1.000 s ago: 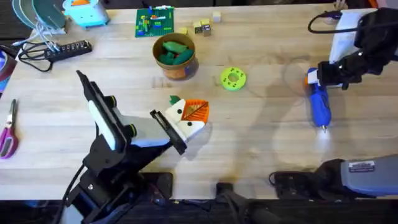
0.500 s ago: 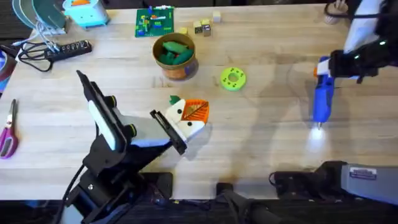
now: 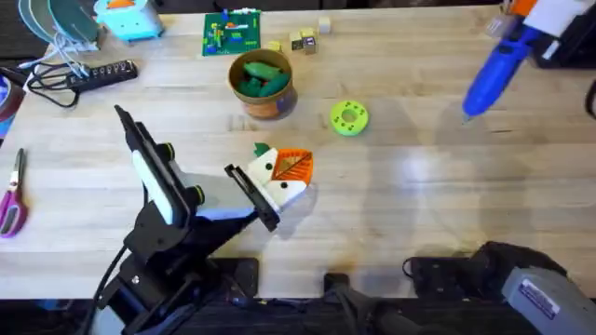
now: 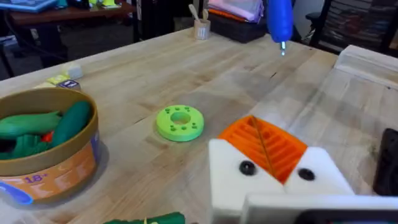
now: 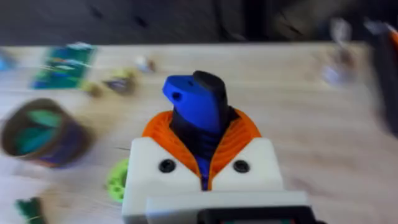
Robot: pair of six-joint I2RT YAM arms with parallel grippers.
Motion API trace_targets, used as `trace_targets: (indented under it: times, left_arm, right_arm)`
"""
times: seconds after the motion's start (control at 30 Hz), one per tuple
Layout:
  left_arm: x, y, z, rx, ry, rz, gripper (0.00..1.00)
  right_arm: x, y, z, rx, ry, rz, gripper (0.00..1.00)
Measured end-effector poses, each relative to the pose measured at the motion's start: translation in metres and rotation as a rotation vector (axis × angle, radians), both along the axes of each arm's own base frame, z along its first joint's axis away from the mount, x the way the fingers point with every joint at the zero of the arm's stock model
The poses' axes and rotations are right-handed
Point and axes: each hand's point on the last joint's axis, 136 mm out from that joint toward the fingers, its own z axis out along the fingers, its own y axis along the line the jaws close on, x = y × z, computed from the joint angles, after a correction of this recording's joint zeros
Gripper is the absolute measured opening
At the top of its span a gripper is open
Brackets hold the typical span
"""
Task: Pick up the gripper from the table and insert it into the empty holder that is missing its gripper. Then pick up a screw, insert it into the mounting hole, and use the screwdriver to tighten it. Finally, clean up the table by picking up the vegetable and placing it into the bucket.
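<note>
Right gripper [image 5: 205, 165]: white fingers with orange ribbed pads, clenched around the screwdriver [image 3: 494, 70], which was held clear of the table at the far right of the overhead view, tilted, its thin metal tip pointing down toward the table's middle; in the left wrist view the same blue tool [image 4: 279, 18] hung tip-down in the background. Left gripper [image 3: 284, 177]: white finger blocks with orange pads [image 4: 264, 146] lying low over the table near the middle, fingers drawn together with nothing seen between them. Vegetable [image 3: 262, 151]: small dark-green piece with a leafy end, lying on the table just beside the left gripper's far side; its green end showed at the edge of the left wrist view [image 4: 149, 219]. Bucket [image 3: 264, 84]: orange-brown tub with tan rim, upright beyond the left gripper, holding larger rounded green toy vegetables [image 4: 43, 127]. Lime-green ring disc [image 3: 349, 117]: flat on the table, between the bucket and the screwdriver, apart from both. Scissors [image 3: 13, 195]: at the table's left edge. Black power strip [image 3: 98, 73]: far left. Green building-brick plate [image 3: 232, 32]: far edge, beyond the bucket
</note>
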Motion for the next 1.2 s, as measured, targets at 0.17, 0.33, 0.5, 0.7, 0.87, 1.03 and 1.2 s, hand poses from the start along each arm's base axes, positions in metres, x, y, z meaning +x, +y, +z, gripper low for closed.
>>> trace_targets:
  times: [0.17, 0.33, 0.5, 0.7, 0.87, 1.03, 1.2]
  left_arm:
    - [0.0, 0.0, 0.0, 0.0, 0.0, 0.0, 0.006]
    - [0.0, 0.0, 0.0, 0.0, 0.0, 0.0, 0.006]
    - [0.0, 0.0, 0.0, 0.0, 0.0, 0.0, 0.006]
    - [0.0, 0.0, 0.0, 0.001, 0.001, 0.0, 0.006]
    - [0.0, 0.0, 0.0, 0.001, 0.0, 0.0, 0.006]
    - [0.0, 0.0, 0.0, 0.001, 0.001, 0.0, 0.006]
    - [0.0, 0.0, 0.0, 0.001, 0.0, 0.0, 0.006]
  right_arm:
    - [-0.008, 0.079, 0.023, 0.068, -0.22, 0.317, 0.023]
    - [-0.033, 0.165, 0.043, 0.119, -0.356, 0.64, 0.023]
    - [-0.071, 0.235, 0.084, 0.165, -0.582, 0.903, 0.023]
    - [-0.116, 0.285, 0.097, 0.233, -0.68, 1.109, 0.023]
    - [-0.137, 0.314, 0.091, 0.278, -0.683, 1.217, 0.023]
    - [-0.151, 0.324, 0.092, 0.303, -0.692, 1.261, 0.023]
    - [-0.15, 0.324, 0.091, 0.327, -0.666, 1.259, 0.023]
